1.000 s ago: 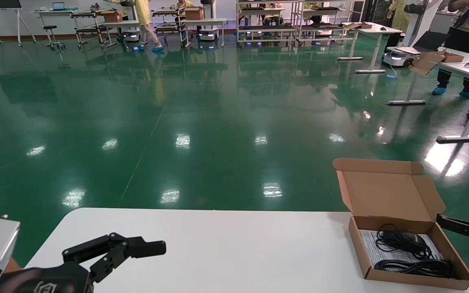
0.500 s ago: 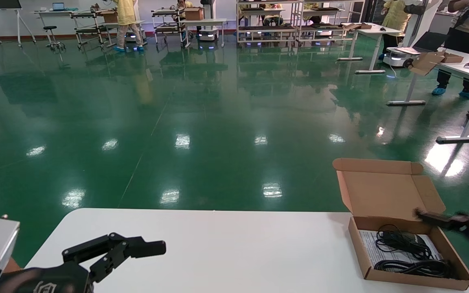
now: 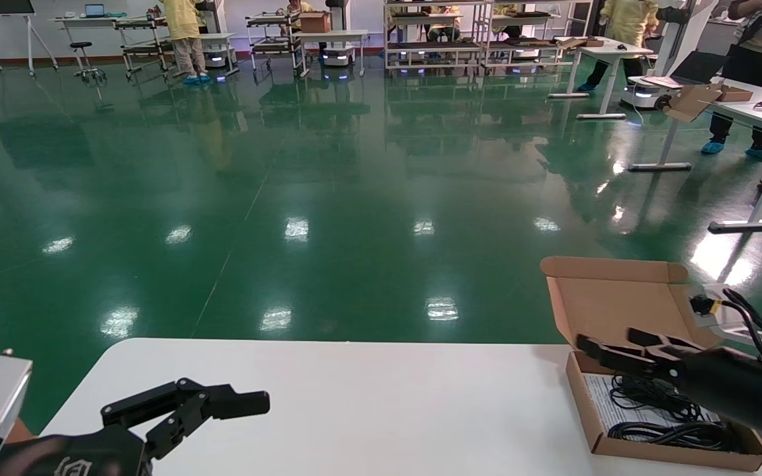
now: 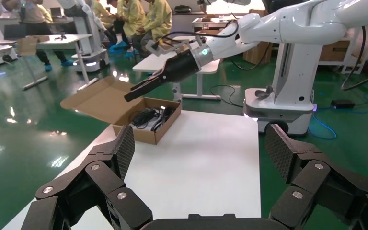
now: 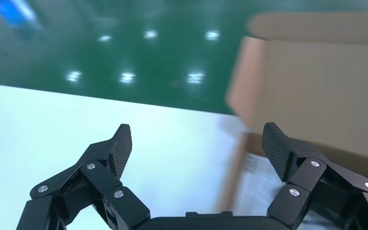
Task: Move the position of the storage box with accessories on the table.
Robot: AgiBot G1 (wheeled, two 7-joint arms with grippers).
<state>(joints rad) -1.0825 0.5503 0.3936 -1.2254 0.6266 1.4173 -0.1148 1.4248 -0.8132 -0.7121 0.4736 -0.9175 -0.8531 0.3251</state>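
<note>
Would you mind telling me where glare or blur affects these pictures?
Head view: ceiling lights glare off the green floor, while the box looks sharp and the right gripper slightly blurred. Right wrist view: the box and table are smeared by motion blur, its own fingers crisp. Left wrist view: sharp throughout, left gripper open.

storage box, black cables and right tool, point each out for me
storage box (image 3: pixel 622 311), head view, inner face of the raised lid
black cables (image 3: pixel 675 433), head view, coil near the box's front wall
right tool (image 3: pixel 609 349), head view, between its open tips
</note>
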